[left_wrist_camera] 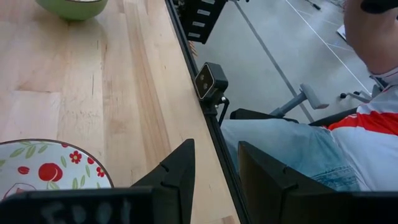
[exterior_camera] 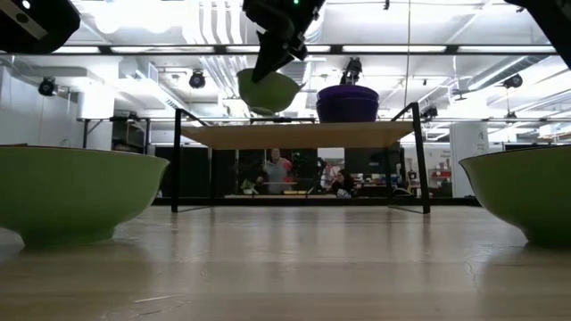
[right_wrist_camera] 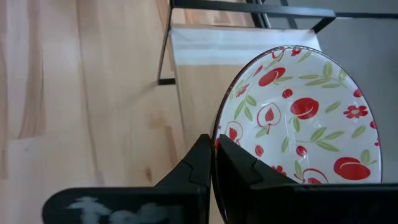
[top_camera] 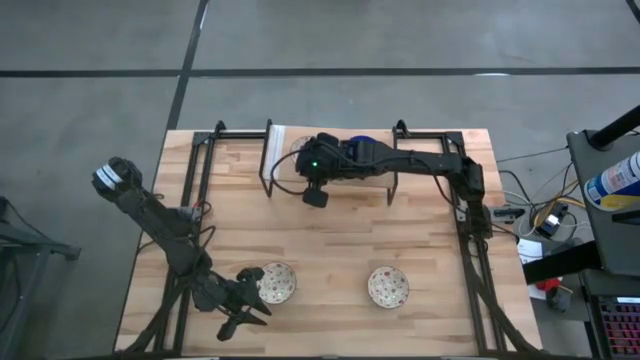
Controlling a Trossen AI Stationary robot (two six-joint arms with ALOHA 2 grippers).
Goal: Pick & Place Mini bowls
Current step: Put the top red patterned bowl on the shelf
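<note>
My right gripper [right_wrist_camera: 216, 165] is shut on a cream-white bowl with red fruit and green leaves inside [right_wrist_camera: 298, 118]. In the low view the bowl [exterior_camera: 268, 89] hangs above the rack's wooden shelf [exterior_camera: 303, 135], left of a blue bowl [exterior_camera: 348, 102] standing on that shelf. Two more patterned bowls rest on their bases near the table's near edge, one on the left [top_camera: 275, 283] and one on the right [top_camera: 388, 287]. My left gripper [left_wrist_camera: 214, 180] is open and empty just left of the left bowl [left_wrist_camera: 50, 165], at the table's near edge. My right gripper holds the bowl by its rim [right_wrist_camera: 216, 146], one finger inside [right_wrist_camera: 239, 165] and one outside [right_wrist_camera: 199, 163]. The bowl is lifted clear above the shelf and tilted, as the low view shows.
The black metal rack [top_camera: 268, 160] with its shelf stands at the table's far side. A camera [left_wrist_camera: 210, 81] is fixed to the table's near edge, and a seated person [left_wrist_camera: 323, 137] is just beyond it. Bare wood [top_camera: 330, 235] lies between the rack and the near bowls.
</note>
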